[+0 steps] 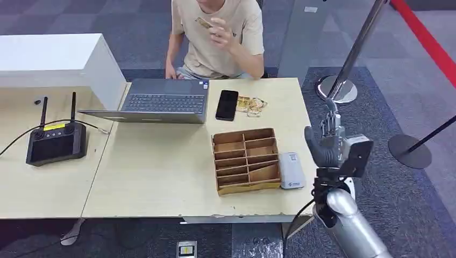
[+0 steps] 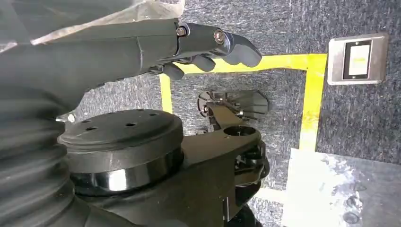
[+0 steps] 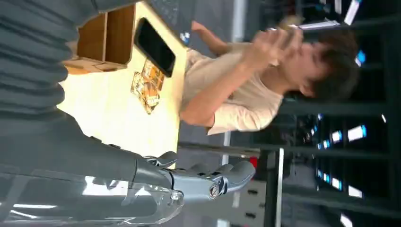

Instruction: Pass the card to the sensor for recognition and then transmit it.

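The light wooden table (image 1: 161, 172) stands on grey carpet. The right hand (image 1: 327, 141) is raised beside it, fingers extended, empty. The left hand (image 2: 208, 47) hangs empty over yellow floor tape (image 2: 309, 94). The person (image 1: 218, 37) holds a card (image 1: 204, 22); the white sensor (image 1: 291, 170) lies beside the wooden divider tray (image 1: 246, 160).

A light wooden table (image 1: 161, 166) fills the middle of the head view, with a white cabinet (image 1: 54, 56) at the upper left. Around it lies dark grey carpet (image 1: 376, 64), crossed by a red stripe (image 1: 425, 37) at the upper right, where a chrome stanchion (image 1: 349, 64) stands. The left wrist view shows yellow floor tape (image 2: 309, 94) and a metal floor socket (image 2: 358, 59) at its upper right.
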Robot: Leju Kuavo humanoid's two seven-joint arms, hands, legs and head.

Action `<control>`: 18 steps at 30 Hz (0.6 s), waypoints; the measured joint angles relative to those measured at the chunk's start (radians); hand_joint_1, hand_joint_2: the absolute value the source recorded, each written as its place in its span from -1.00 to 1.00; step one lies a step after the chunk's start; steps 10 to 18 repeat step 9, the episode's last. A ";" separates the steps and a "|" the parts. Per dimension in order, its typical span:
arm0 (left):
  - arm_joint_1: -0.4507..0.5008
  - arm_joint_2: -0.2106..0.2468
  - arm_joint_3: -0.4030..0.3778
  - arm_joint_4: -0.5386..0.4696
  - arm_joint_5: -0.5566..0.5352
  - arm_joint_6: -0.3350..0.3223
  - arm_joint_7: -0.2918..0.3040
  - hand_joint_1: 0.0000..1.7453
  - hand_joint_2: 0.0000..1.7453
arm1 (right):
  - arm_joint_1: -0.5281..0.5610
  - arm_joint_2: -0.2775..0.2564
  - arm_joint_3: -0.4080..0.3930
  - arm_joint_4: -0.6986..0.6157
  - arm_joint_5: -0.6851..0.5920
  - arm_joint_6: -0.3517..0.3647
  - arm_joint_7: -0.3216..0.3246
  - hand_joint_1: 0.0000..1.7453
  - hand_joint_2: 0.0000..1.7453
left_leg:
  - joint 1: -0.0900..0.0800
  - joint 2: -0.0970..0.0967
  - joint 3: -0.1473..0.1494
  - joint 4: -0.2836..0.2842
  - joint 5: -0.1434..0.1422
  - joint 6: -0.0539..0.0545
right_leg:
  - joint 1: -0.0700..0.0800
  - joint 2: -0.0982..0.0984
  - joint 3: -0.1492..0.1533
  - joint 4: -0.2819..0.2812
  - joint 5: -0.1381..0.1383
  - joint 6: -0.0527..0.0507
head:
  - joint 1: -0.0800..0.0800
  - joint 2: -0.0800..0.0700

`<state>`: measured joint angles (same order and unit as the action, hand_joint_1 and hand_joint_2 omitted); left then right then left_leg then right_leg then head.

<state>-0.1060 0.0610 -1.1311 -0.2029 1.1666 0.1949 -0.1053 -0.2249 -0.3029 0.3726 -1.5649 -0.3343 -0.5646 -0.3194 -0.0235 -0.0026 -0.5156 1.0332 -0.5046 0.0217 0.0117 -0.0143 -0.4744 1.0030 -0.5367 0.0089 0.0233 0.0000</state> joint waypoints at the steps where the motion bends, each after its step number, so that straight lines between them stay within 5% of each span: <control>1: 0.000 0.000 0.001 0.000 0.003 0.003 0.000 -1.00 1.00 | 0.028 0.002 -0.017 -0.026 -0.025 0.007 -0.016 -1.00 1.00 | 0.000 0.000 0.000 0.000 0.000 0.000 | 0.000 0.000 0.000 0.000 0.000 0.000 | 0.000 0.000; 3: -0.001 0.000 0.005 0.000 0.007 0.006 0.000 -1.00 1.00 | 0.084 0.007 -0.042 -0.071 -0.066 0.023 -0.050 -1.00 1.00 | 0.000 0.000 0.000 0.000 0.000 0.000 | 0.000 0.000 0.000 0.000 0.000 0.000 | 0.000 0.000; 4: -0.001 0.000 0.007 0.000 0.009 0.007 0.001 -1.00 1.00 | 0.107 0.011 -0.051 -0.090 -0.087 0.034 -0.067 -1.00 -1.00 | 0.000 0.000 0.000 0.000 0.000 0.000 | 0.000 0.000 0.000 0.000 0.000 0.000 | 0.000 0.000; 9: -0.001 0.000 0.021 0.000 0.022 0.025 0.012 -1.00 1.00 | 0.201 0.031 -0.083 -0.159 -0.157 0.082 -0.119 -1.00 -1.00 | 0.000 0.001 0.000 0.000 0.000 0.000 | 0.000 0.000 0.000 0.000 0.000 0.000 | 0.000 0.000; 18: -0.001 0.000 0.021 0.000 0.022 0.025 0.012 -1.00 1.00 | 0.201 0.031 -0.083 -0.159 -0.157 0.082 -0.119 -1.00 -1.00 | 0.000 0.001 0.000 0.000 0.000 0.000 | 0.000 0.000 0.000 0.000 0.000 0.000 | 0.000 0.000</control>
